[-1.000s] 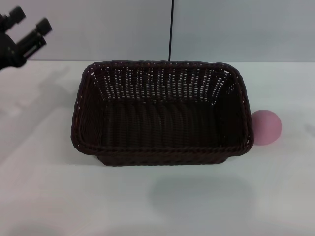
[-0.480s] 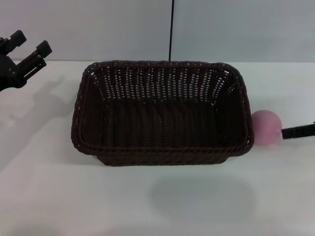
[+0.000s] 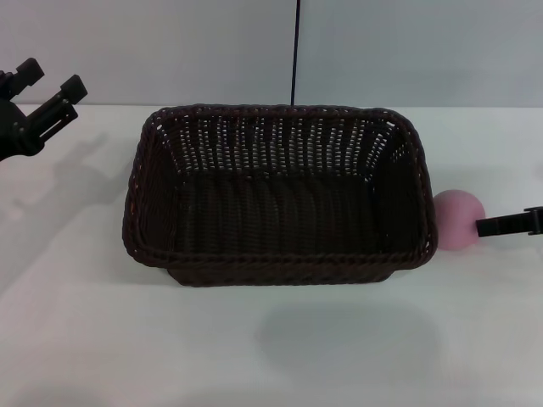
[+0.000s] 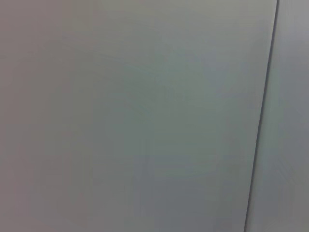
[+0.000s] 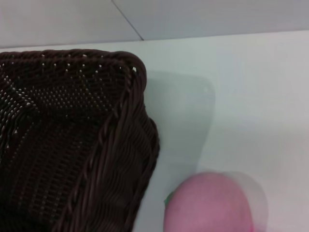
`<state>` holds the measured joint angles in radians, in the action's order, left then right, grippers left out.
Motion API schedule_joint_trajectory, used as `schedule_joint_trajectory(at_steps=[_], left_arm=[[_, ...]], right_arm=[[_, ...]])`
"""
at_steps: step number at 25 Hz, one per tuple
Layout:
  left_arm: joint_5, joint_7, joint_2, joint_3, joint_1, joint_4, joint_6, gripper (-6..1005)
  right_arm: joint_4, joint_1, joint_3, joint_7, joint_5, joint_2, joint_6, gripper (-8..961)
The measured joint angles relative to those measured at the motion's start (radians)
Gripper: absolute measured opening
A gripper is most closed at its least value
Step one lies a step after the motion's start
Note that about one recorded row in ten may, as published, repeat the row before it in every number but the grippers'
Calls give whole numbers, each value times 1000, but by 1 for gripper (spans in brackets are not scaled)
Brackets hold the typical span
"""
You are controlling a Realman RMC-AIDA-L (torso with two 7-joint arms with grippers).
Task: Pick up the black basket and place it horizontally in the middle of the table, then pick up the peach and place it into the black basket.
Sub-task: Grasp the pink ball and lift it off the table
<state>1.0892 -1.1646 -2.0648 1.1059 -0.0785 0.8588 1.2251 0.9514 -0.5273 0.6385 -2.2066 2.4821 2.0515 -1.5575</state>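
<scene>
The black basket [image 3: 280, 259] sits lengthwise across the middle of the white table [image 3: 254, 348], open side up and empty. The pale-pink peach [image 3: 458, 219] lies on the table just beside the basket's right end. My right gripper [image 3: 509, 225] reaches in from the right edge, its tip right next to the peach. The right wrist view shows the basket's corner [image 5: 72, 145] and the peach [image 5: 210, 203] close below. My left gripper [image 3: 51, 78] is open and empty, raised at the far left, well away from the basket.
A grey wall [image 3: 382, 51] with a thin dark vertical seam [image 3: 294, 51] stands behind the table. The left wrist view shows only that wall [image 4: 145, 116]. Bare tabletop lies in front of the basket and to its left.
My right gripper has come into view from the right edge and now sits next to the peach. My left gripper has dropped slightly at the far left. Basket and peach have not moved.
</scene>
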Motion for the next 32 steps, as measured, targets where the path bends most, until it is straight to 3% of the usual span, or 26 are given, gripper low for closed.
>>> schedule_joint_trajectory(at_steps=[7, 13, 24, 29, 32], left_arm=[[0, 1, 0, 0, -2, -16, 0, 737], [0, 2, 1, -1, -6, -37, 1, 736], [-1, 7, 1, 9, -11, -43, 5, 734], [0, 9, 0, 9, -14, -57, 5, 732], [0, 9, 0, 10, -15, -66, 5, 730]], right_arm=[[-28, -11, 1, 6, -12, 1, 44, 410], [-23, -14, 1, 7, -37, 1, 24, 380], [-37, -23, 21, 8, -38, 1, 25, 450], [-48, -23, 26, 7, -28, 1, 64, 586], [-49, -19, 26, 5, -27, 1, 74, 555]])
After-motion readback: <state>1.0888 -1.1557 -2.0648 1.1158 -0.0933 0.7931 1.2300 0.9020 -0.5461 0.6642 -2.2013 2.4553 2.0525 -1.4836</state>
